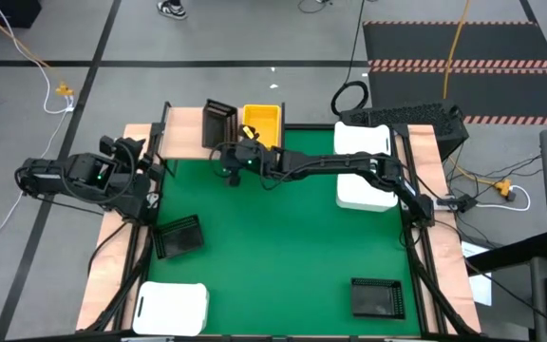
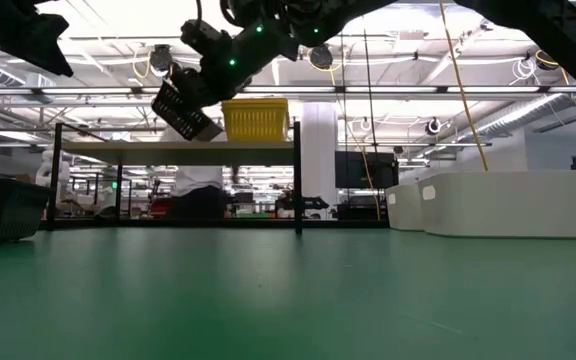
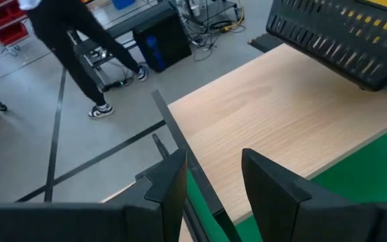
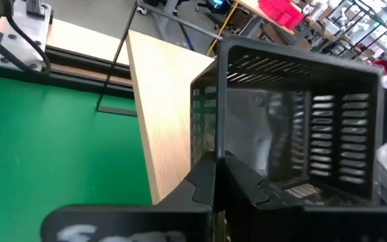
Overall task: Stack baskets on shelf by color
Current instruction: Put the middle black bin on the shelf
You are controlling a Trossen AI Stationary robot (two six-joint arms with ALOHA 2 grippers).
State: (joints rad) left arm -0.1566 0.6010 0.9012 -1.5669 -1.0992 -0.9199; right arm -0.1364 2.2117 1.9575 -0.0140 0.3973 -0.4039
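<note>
The shelf stands at the table's far left, and a yellow basket rests by its bottom on the right end. My right gripper reaches across from the right. It is shut on a black basket, which hangs tilted just above the shelf top, beside the yellow basket. My left gripper waits open by the shelf's left end, with nothing between its fingers. My right gripper pinches a side wall of the black basket at its rim between the two fingers. It comes in nearly level from the table's right. The basket is lifted clear and tilted, one lower corner dipping toward the shelf.
White baskets sit at the mat's right edge, and another white one at the near left. Loose black baskets lie on the green mat at the left and near right. A person walks beyond the table.
</note>
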